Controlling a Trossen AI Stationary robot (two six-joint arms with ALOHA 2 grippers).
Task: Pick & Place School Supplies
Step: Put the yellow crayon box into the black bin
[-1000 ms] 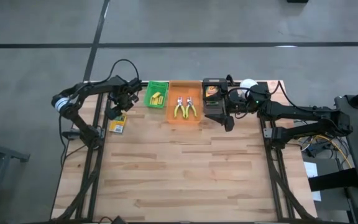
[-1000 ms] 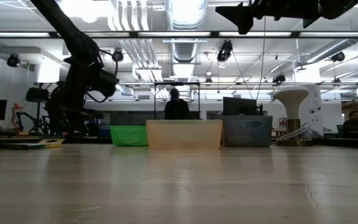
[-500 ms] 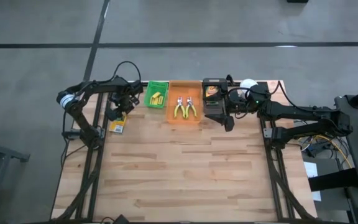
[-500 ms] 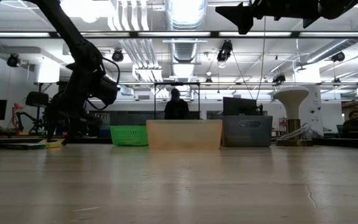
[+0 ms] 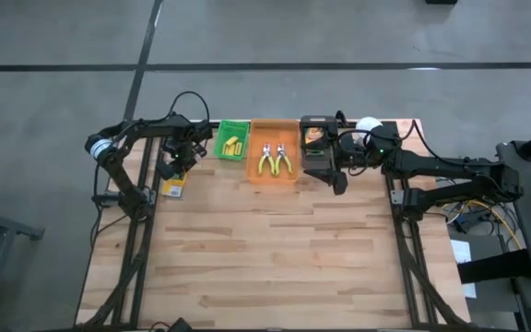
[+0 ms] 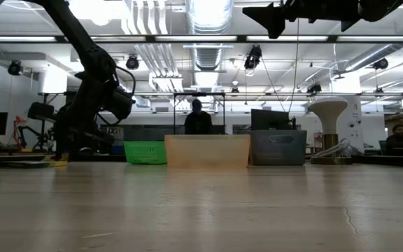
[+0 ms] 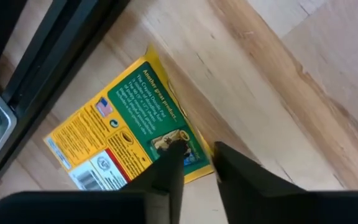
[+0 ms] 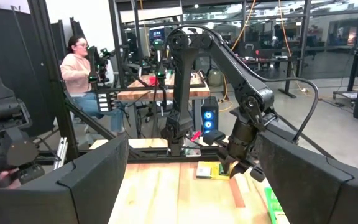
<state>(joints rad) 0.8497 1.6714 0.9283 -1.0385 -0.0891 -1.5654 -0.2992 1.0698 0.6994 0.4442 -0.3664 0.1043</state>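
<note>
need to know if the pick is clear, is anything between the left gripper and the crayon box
Nothing visible is. The left gripper is right at the edge of the crayon box, which lies flat on the table.

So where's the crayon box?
In the high view the crayon box lies flat near the table's left edge, left of the green tray, under the left gripper.

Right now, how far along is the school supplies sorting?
Looks done: yellow blocks lie in the green tray and two yellow-handled pliers in the orange tray. In hand: the left gripper is down at the crayon box on the table's left edge, fingers straddling its corner, not lifted. The right gripper waits open beside the black tray. Left: placing that box.
</note>
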